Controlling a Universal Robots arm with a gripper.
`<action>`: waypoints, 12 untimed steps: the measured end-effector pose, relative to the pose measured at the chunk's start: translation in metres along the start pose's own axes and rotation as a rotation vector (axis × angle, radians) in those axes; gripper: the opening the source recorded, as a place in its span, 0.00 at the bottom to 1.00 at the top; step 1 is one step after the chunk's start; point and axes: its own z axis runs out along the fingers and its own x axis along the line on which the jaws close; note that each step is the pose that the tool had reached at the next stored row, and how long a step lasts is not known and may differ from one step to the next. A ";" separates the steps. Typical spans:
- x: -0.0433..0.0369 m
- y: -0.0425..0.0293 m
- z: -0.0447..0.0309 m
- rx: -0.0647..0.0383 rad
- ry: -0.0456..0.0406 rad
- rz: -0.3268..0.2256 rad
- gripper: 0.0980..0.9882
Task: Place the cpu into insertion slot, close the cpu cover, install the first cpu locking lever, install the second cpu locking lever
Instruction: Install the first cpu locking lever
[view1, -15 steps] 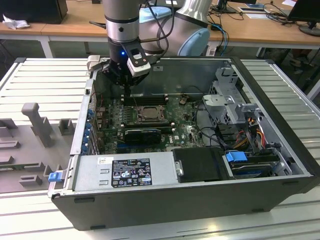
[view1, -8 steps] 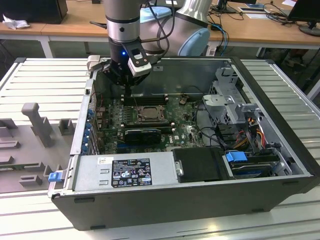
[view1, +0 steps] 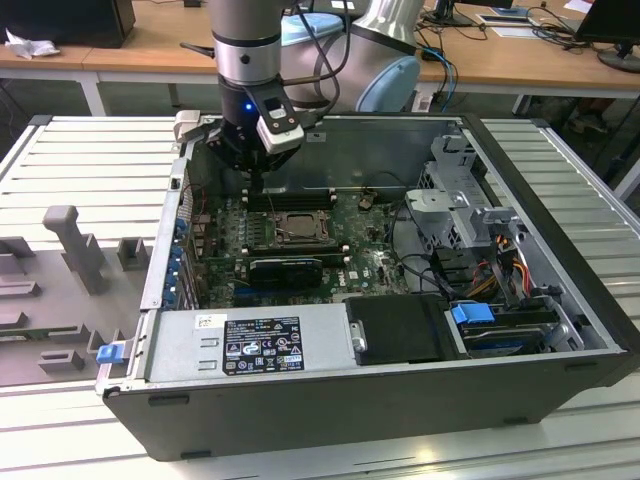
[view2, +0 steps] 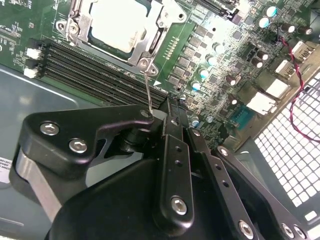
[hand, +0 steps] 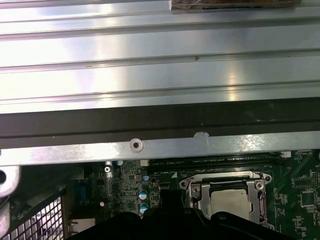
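You're in a robotics lab: opened computer case (view1: 400, 300) centre frame, wooden office desks (view1: 500, 55) along the top.

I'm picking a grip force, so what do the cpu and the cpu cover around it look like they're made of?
The cpu looks metal-topped: a flat, pale silver face with a soft matte sheen. The cpu cover looks like thin bare steel, dull grey with bright glints along its edges and screw heads at its corners.

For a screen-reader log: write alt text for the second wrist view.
The black gripper hangs over a green motherboard, its fingertips at a thin wire lever beside the socket. The cpu sits in the socket with the cover closed around it.
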 end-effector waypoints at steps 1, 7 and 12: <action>-0.0001 0.0000 0.0001 0.000 0.0000 0.000 0.01; -0.0012 0.0001 0.0008 0.000 0.0001 0.000 0.01; -0.0025 0.0000 0.0026 0.001 -0.0001 0.000 0.01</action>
